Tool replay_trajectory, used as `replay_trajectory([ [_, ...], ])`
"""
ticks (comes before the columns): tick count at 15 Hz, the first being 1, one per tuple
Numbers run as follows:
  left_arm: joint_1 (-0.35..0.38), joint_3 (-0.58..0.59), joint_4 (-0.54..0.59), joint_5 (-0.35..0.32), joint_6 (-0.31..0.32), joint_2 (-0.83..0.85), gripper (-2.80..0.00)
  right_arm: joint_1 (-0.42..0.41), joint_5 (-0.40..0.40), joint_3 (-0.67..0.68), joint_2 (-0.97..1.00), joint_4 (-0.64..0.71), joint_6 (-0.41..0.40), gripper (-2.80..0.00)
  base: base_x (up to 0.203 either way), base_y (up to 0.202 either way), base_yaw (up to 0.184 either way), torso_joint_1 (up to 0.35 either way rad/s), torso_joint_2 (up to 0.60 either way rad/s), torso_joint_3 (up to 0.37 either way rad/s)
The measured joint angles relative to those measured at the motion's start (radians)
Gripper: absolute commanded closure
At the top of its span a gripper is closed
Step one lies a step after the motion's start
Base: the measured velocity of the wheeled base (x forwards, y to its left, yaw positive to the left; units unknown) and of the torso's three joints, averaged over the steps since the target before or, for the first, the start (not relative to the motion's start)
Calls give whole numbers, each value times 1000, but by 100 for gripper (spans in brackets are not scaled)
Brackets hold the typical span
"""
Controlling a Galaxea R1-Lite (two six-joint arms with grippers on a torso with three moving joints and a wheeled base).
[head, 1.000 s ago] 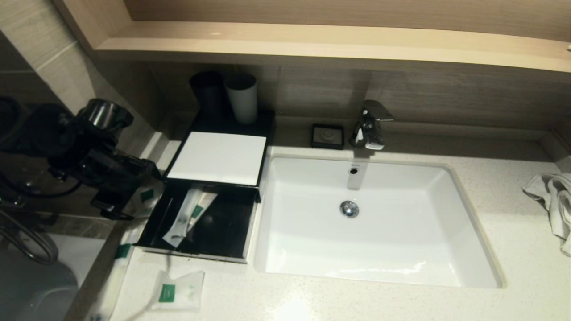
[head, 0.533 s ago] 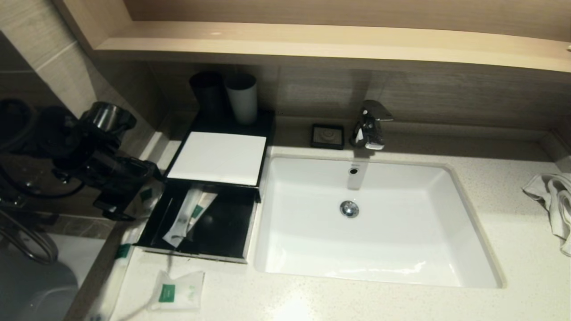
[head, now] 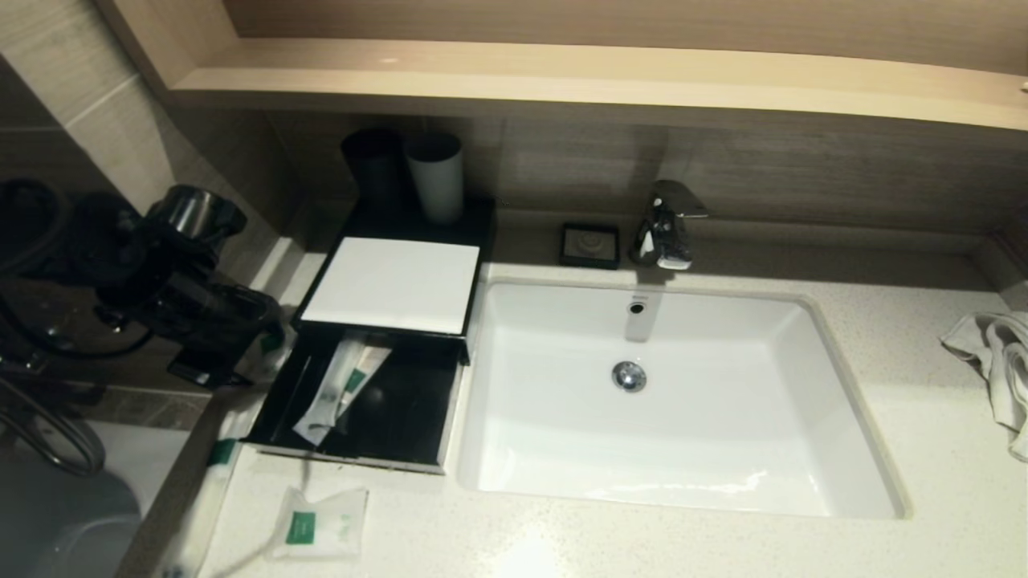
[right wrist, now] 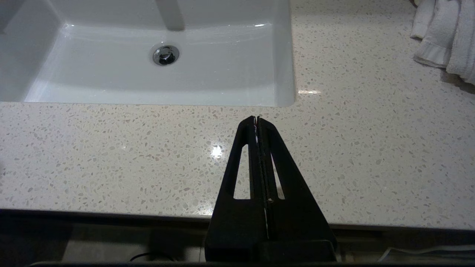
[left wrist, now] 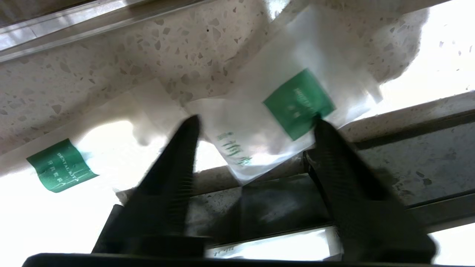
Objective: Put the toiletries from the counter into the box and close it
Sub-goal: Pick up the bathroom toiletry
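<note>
Left gripper: we had our left gripper (left wrist: 254, 122) low at the counter's (head: 723, 546) left edge, just left of the box (head: 393, 285). Its fingers (left wrist: 178, 155) stood apart on either side of a small squarish packet (left wrist: 259, 122), the tips at the packet's edges; we could not tell whether they were gripping it yet.
Small packet at the gripper: it lay on the speckled stone, its green label near one fingertip.
Long packet: a long thin one (left wrist: 74, 163) lay just beside the small packet, running along the counter edge (head: 213, 474).
Second small packet: another squarish packet (head: 317, 526) lay on the counter in front of the box, apart from it.
Box: its drawer (head: 401, 409) stood pulled out under the white top panel, with two long packets (head: 337, 389) lying slantwise inside.
Right gripper: we kept our right gripper (right wrist: 258, 120) above the counter's front edge in front of the sink (right wrist: 222, 74), fingers pressed together on nothing.
Towel: a white towel (head: 996, 361) lay crumpled at the counter's far right.
</note>
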Motion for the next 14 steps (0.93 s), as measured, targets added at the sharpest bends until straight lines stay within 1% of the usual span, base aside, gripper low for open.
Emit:
replay_trajectory([
  [11,2,10,2,3,7,-16,0,0,0,0,0,0,0,0,0,0,0,0,0,0],
  [14,3,10,5,3,21,-48,0,0,0,0,0,0,0,0,0,0,0,0,0,0],
])
